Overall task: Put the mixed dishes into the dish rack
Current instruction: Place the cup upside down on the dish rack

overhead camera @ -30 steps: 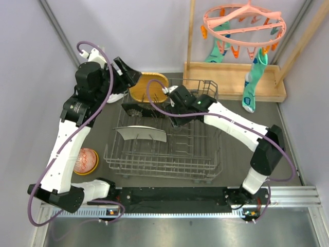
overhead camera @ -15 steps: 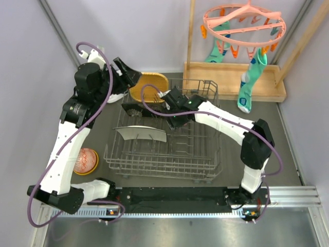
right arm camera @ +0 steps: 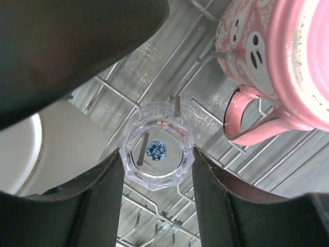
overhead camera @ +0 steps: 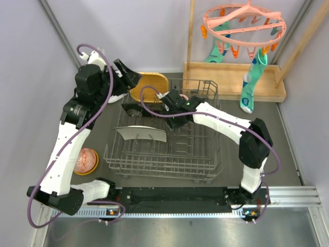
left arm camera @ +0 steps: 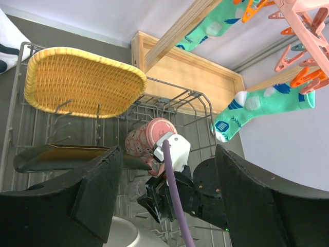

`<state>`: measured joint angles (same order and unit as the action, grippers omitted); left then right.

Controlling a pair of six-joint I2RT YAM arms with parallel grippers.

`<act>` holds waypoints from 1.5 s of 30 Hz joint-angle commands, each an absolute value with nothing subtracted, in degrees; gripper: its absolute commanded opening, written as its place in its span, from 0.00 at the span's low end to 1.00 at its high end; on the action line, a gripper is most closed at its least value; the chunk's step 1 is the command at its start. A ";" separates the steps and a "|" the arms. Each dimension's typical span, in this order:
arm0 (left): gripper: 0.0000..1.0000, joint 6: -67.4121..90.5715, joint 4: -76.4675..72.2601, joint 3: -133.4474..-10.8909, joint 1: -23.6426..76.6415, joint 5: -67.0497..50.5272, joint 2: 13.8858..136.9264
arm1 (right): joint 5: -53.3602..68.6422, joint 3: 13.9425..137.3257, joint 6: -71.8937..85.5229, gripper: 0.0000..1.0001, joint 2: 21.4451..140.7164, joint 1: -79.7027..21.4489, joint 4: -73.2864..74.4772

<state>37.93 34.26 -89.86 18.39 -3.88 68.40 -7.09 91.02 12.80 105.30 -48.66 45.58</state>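
- Dish rack [overhead camera: 198, 152] sits mid-table. A pale plate [overhead camera: 140, 134] stands on edge in its near-left rows, and an orange bowl [overhead camera: 85, 160] waits on the table to the rack's left, not yet loaded.
- Over the last second the right arm has folded its elbow in towards the rack and carried its wrist a little leftward above the far rows. The left arm has not stirred. By the look of it, the right arm is lining up a placement.
- The left gripper [left arm camera: 167, 154] hovers beyond the rack's far-left corner with its jaws spread wide and nothing between them.
- The left wrist view shows the yellow plate [left arm camera: 85, 82] propped at that far-left corner (whether inside the rim or leaning on it is unclear). It also shows a dark plate [left arm camera: 67, 157] lying just below it, which the overhead view also shows.
- The pink cup [right arm camera: 272, 56] stands upside down among the far prongs, close to the right wrist.
- Only the right wrist view shows the right gripper [right arm camera: 157, 162] pinching the small clear glass [right arm camera: 157, 149] from both sides, just above the rack's wires with a prong showing through it.
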 commanded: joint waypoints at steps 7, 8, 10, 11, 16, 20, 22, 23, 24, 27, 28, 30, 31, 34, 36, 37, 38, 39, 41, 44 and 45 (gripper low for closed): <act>0.77 36.57 32.25 -90.88 17.93 -4.40 66.88 | -9.85 90.00 14.59 0.59 102.13 -49.31 43.07; 0.77 36.56 32.26 -90.97 17.93 -4.39 66.88 | -9.67 90.09 14.59 0.61 101.78 -49.31 42.98; 0.77 36.47 32.61 -91.14 17.84 -4.22 66.62 | -9.49 90.52 14.59 0.62 100.73 -49.31 43.50; 0.77 36.47 32.69 -91.23 17.84 -4.22 66.62 | -9.32 90.70 14.59 0.63 100.29 -49.39 43.59; 0.77 36.21 33.22 -91.58 17.75 -3.52 66.27 | -8.09 91.23 14.68 0.66 96.61 -49.31 44.65; 0.77 36.21 33.93 -91.67 17.67 -2.90 65.92 | -8.09 90.79 15.55 0.68 92.92 -49.31 45.00; 0.77 36.21 34.36 -91.50 17.67 -2.64 65.66 | -8.43 90.79 15.99 0.68 91.33 -49.31 45.44; 0.78 36.30 34.54 -91.32 17.67 -2.11 65.48 | -8.87 90.62 16.43 0.68 89.49 -49.31 45.70; 0.78 36.39 34.89 -91.23 17.67 -1.76 65.39 | -9.05 90.53 16.70 0.69 88.52 -49.31 45.88; 0.78 36.65 36.03 -90.88 17.67 -0.53 64.86 | -10.54 89.74 17.93 0.69 84.30 -49.13 46.41; 0.78 36.74 36.47 -90.88 17.67 -0.53 64.69 | -10.89 89.48 18.45 0.69 82.98 -48.96 46.58; 0.79 37.26 37.61 -90.79 17.67 2.45 64.25 | -11.07 87.90 20.65 0.69 78.69 -48.69 46.41; 0.79 37.53 38.75 -90.70 17.67 3.07 64.25 | -10.99 87.19 21.44 0.69 77.10 -48.52 46.23; 0.80 39.28 41.30 -89.48 17.67 6.85 63.46 | -10.81 84.73 24.16 0.69 71.29 -48.43 46.32; 0.80 40.68 42.18 -88.16 17.58 9.21 62.76 | -10.20 83.24 25.66 0.69 68.92 -48.43 47.54; 0.82 41.22 42.88 -87.72 17.67 10.27 62.41 | -10.20 82.97 26.19 0.69 66.73 -48.43 48.33; 0.83 41.74 44.02 -87.02 17.67 11.24 62.14 | -10.37 82.01 26.97 0.69 65.75 -48.43 48.86; 0.84 42.97 44.82 -86.75 17.67 12.29 61.62 | -10.46 81.39 27.33 0.69 64.87 -48.34 49.22; 0.86 43.77 47.36 -86.66 17.58 15.37 61.17 | -10.81 78.94 28.12 0.69 62.06 -48.51 50.45; 0.87 46.31 50.35 -86.92 17.67 20.11 60.03 | -10.98 75.43 28.91 0.69 59.07 -48.43 51.76; 0.87 48.15 50.88 -86.75 17.58 21.17 58.90 | -10.99 74.63 29.09 0.70 58.45 -48.43 51.94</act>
